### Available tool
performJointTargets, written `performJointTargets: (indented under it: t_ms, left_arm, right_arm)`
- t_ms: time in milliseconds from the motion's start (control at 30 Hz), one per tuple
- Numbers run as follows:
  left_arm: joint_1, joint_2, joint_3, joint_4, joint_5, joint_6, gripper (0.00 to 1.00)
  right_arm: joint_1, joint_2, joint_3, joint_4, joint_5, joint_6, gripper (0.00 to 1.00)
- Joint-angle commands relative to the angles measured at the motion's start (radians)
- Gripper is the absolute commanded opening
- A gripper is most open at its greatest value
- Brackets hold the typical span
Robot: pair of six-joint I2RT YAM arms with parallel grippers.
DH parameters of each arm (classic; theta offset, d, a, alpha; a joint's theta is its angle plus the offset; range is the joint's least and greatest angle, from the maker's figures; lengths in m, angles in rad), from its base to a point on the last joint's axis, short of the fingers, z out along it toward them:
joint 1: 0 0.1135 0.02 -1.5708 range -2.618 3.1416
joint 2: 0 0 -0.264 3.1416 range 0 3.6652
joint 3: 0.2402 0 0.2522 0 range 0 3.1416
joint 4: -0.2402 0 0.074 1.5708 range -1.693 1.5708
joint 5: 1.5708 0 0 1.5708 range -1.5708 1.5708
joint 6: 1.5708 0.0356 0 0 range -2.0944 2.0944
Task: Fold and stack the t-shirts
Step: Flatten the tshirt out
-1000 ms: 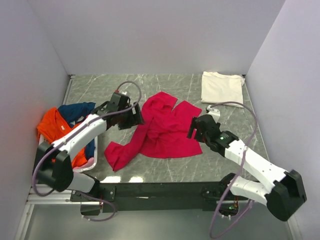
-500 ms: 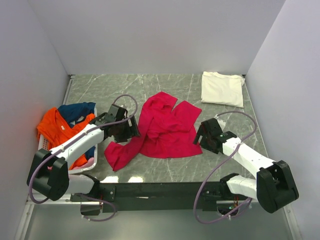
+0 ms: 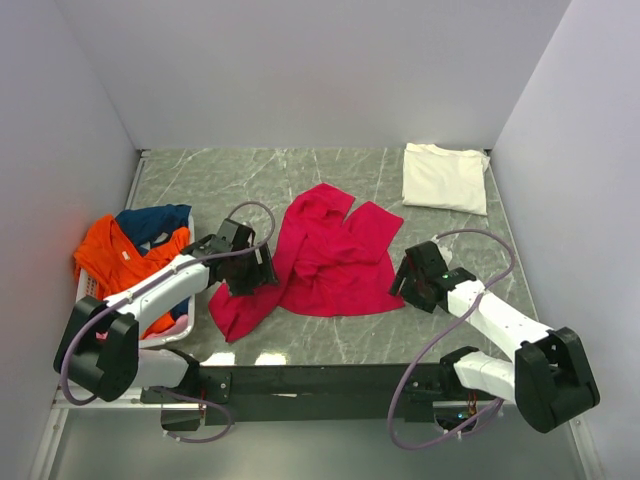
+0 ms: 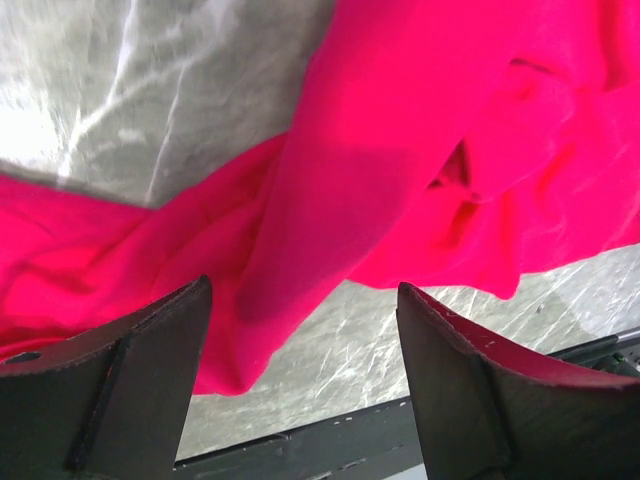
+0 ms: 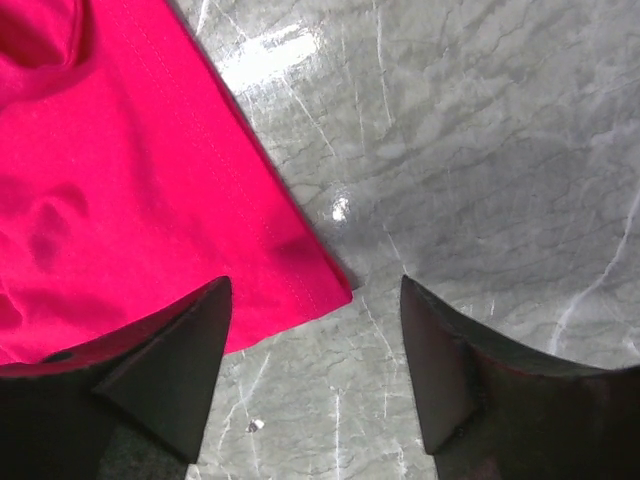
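Two pinches taken low against the table (image 3: 200, 180), then a slow pull apart, should flatten the crimson tee (image 3: 335, 250) before any fold. It lies crumpled and twisted at mid-table, one end trailing toward the near left. The cream tee (image 3: 445, 178) sits folded at the far right. Your left gripper (image 4: 302, 290), spread and empty, hangs over the twisted left side. Your right gripper (image 5: 315, 285), spread too, straddles the near right hem corner (image 5: 320, 272).

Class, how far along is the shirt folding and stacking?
Done: the cream shirt lies folded at the far right. In hand: the left gripper and right gripper, both open, hover over the crumpled crimson shirt. Left: orange shirt and navy shirt in the basket.
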Motion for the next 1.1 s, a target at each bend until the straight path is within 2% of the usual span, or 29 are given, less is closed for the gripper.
performJointTargets:
  t_ms: [0,567,667,767,833,867,933,967,1067]
  left_arm:
    - [-0.008,-0.008,-0.018,0.048,0.030,-0.023,0.79]
    - [-0.014,0.080,-0.015,0.100,0.039,-0.028,0.69]
    - [-0.014,0.111,0.003,0.104,0.034,-0.020,0.59]
    - [-0.014,0.144,0.014,0.120,0.053,-0.017,0.49]
    - [-0.016,0.157,0.023,0.134,0.056,-0.018,0.31]
    - [-0.016,0.172,0.031,0.135,0.056,-0.018,0.16]
    - [-0.014,0.187,0.049,0.126,0.048,-0.014,0.01]
    - [-0.016,0.198,0.080,0.118,0.033,-0.003,0.01]
    - [-0.011,0.213,0.185,0.063,-0.028,0.021,0.00]
  right_arm:
    - [-0.008,0.011,-0.006,0.016,-0.014,0.003,0.71]
    - [-0.008,0.084,0.003,0.004,-0.054,-0.012,0.56]
    - [-0.010,0.114,0.011,0.010,-0.065,-0.018,0.48]
    - [-0.008,0.136,0.018,0.015,-0.068,-0.023,0.31]
    - [-0.010,0.137,0.024,0.012,-0.062,-0.023,0.24]
    - [-0.011,0.134,0.026,0.009,-0.059,-0.023,0.18]
    - [-0.013,0.116,0.034,-0.006,-0.050,-0.023,0.10]
    - [-0.017,0.107,0.040,-0.014,-0.048,-0.023,0.01]
    - [-0.045,0.059,0.078,-0.051,-0.031,-0.032,0.00]
